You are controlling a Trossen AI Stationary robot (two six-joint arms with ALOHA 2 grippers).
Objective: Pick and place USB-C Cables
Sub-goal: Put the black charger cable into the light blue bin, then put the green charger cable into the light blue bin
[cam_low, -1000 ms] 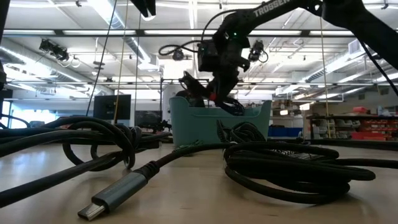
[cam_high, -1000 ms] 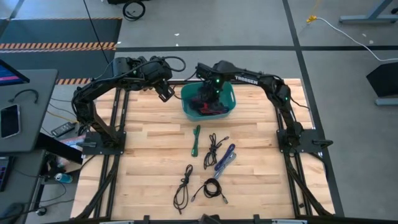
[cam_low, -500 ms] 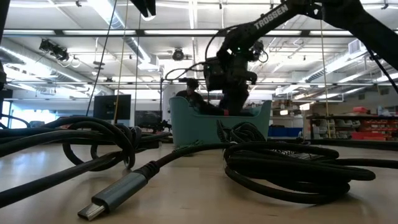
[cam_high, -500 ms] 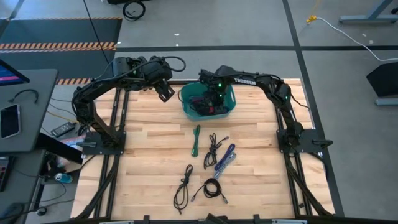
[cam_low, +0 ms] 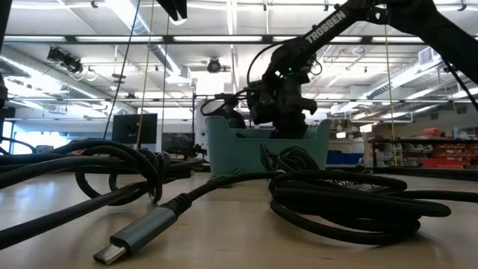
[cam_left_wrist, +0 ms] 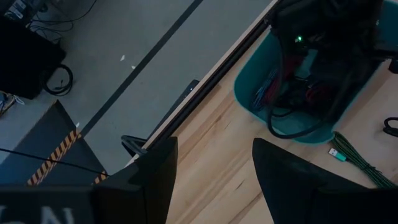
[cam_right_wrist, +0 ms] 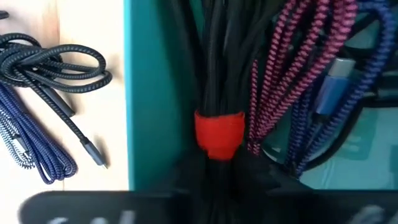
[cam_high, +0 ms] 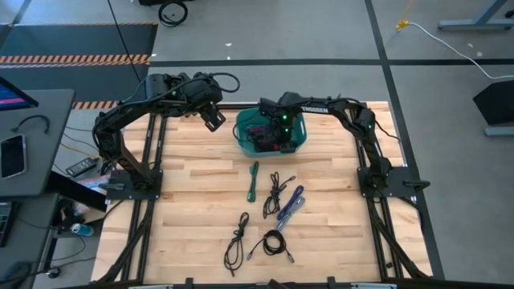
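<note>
A teal bin [cam_high: 241,135] stands at the table's far middle, with magenta [cam_right_wrist: 273,81] and blue [cam_right_wrist: 348,93] cables inside. My right gripper [cam_high: 278,133] is down in the bin, opening to let go of a black cable bundle [cam_right_wrist: 217,62] bound by a red tie [cam_right_wrist: 219,134]. My left gripper [cam_high: 213,119] hangs open above the table's far left, holding nothing. On the table lie a green cable [cam_high: 253,178], a black one [cam_high: 275,189], a blue-purple one [cam_high: 291,205] and two more black ones [cam_high: 237,241] [cam_high: 275,243]. My right gripper is letting go of the black bundle at the end just behind the red tie [cam_right_wrist: 214,163], coming from above and slanting down into the bin. The dark fingers merge with the black strands, so the kind of hold does not show. The bundle lies among the other cables.
The bin's near wall [cam_low: 224,149] rises between the loose cables and the gripper. Thick black cables [cam_low: 351,202] and a grey connector [cam_low: 134,235] lie close to the near edge. Bare wood shows to the left and right of the cables.
My right gripper has gone down from above the bin's rim into the bin, rolling a little, and has carried the black bundle with the red tie down among the cables there.
</note>
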